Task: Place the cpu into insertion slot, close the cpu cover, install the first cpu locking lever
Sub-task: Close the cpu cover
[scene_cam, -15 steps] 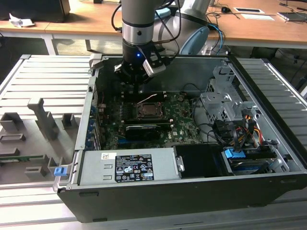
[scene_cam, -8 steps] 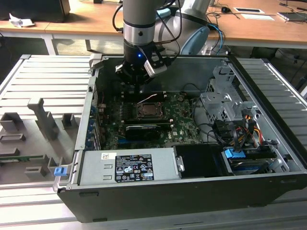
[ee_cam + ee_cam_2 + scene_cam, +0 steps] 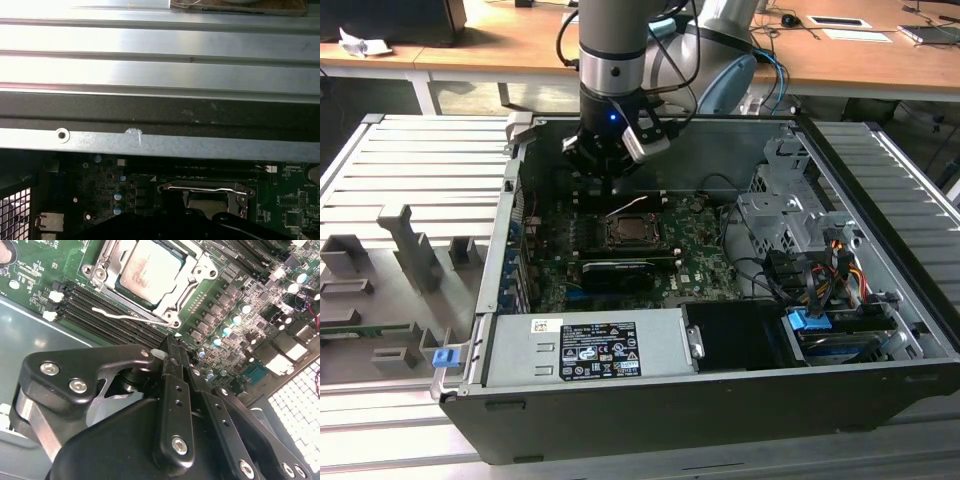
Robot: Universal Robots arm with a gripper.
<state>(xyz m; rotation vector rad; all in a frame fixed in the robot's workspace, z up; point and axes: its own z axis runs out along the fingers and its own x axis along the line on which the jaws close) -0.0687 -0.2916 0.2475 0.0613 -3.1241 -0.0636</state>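
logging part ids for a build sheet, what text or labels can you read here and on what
white label on the silver-grey metal box at the case front: print too small to read
white lettering on the green circuit board, first wrist view: too small to read
nothing else legible

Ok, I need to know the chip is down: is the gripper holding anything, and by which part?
Nothing, it seems: the gripper looks shut and empty in the second wrist view, and the chip lies under its cover.
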